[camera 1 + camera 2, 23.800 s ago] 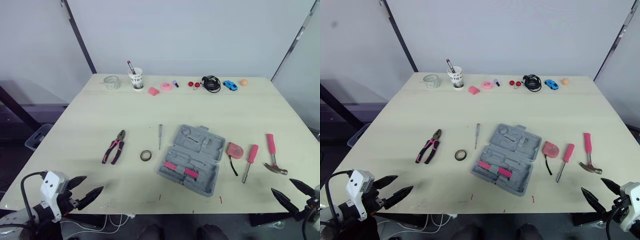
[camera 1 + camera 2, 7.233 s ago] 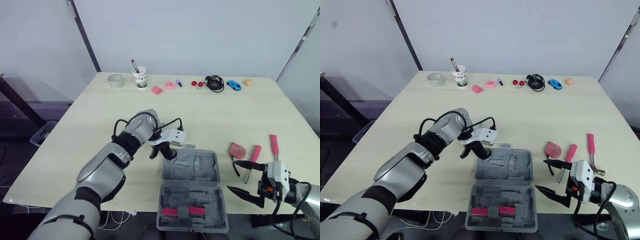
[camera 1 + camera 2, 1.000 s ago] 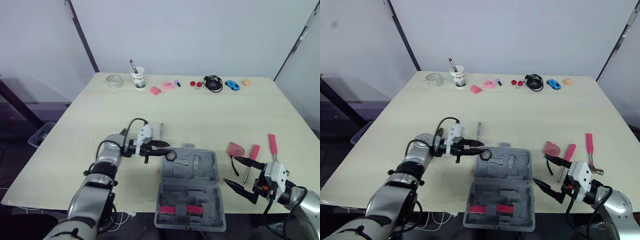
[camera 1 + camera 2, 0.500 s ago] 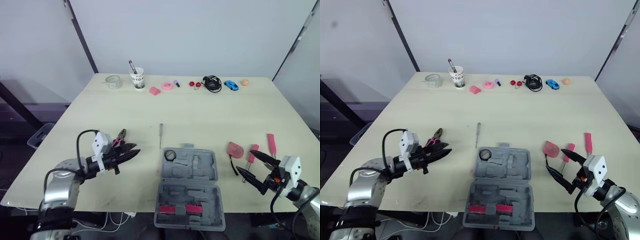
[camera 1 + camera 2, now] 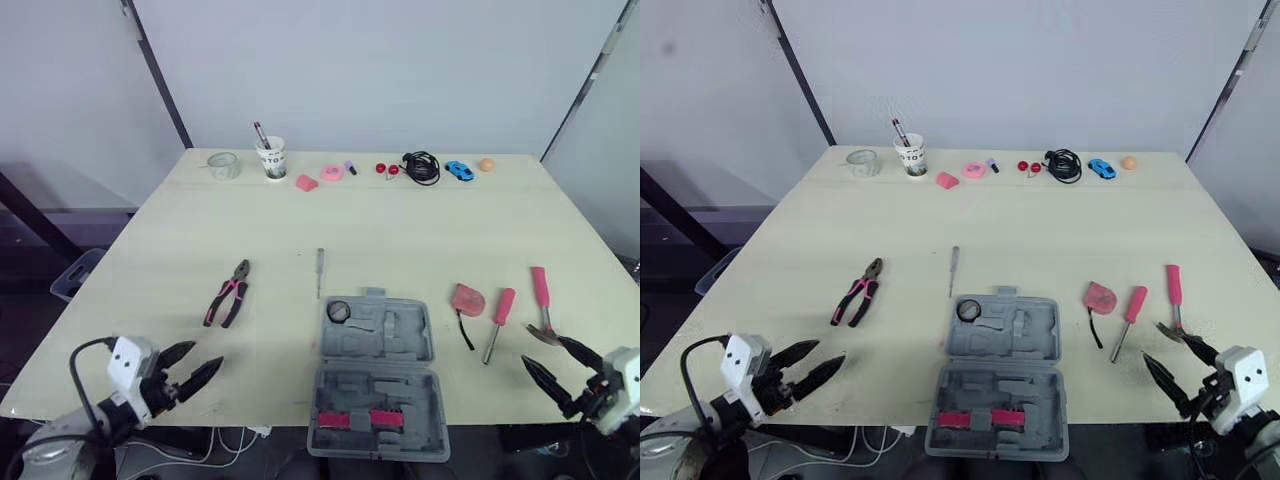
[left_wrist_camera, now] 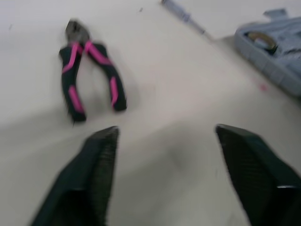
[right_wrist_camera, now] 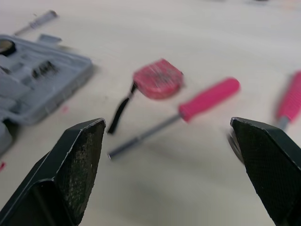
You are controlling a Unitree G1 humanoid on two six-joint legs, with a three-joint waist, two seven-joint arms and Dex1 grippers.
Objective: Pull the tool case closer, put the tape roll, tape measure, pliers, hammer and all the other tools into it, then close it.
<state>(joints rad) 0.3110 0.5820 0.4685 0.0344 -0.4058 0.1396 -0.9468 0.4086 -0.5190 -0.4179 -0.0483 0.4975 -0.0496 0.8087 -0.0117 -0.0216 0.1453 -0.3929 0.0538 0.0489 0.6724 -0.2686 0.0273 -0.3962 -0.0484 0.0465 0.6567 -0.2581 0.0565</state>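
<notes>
Case (image 5: 378, 345) lies open and flat on the tabletop (image 5: 150, 250), centre, sticking out over the 6 o'clock edge. One half is toward 12, the other toward 6, w/ two pink inserts (image 5: 365, 418) seated in the 6 o'clock half. Roll (image 5: 338, 311) sits inside the 12 o'clock half, in its 10 o'clock corner.

Other tools are out on the tabletop, none touching the case:
- Pliers (image 5: 228, 295) at 10 of the case, well apart. Pink/black handles slightly spread, nose toward 12.
- Thin driver (image 5: 320, 272) at 11, just beyond the case, lying along 12–6.
- Tape measure (image 5: 468, 299) at 2, near the case's side, black strap trailing toward 6.
- Pink screwdriver (image 5: 497, 320) just beside the tape measure, at its 3. Handle toward 12, shaft toward 6.
- Hammer (image 5: 542, 300) next out toward 3 again. Pink handle toward 12, head toward 6.

L hand (image 5: 205, 357) is at the tabletop's 6 o'clock edge, approx. 8 of the case, fingers apart, empty. Its wrist view has the pliers ahead of the fingers.

R hand (image 5: 555, 362) is at the same edge, approx. 4 of the case, fingers wide apart, nothing in it, close to the hammer head. Its wrist view has the tape measure and screwdriver ahead between the fingers.

Along the 12 o'clock edge, in a row: jar (image 5: 222, 165), cup (image 5: 271, 157) w/ a pen in it, pink scraps (image 5: 307, 182), red balls (image 5: 387, 168), cable (image 5: 422, 166), toy car (image 5: 459, 170), orange ball (image 5: 486, 165).
</notes>
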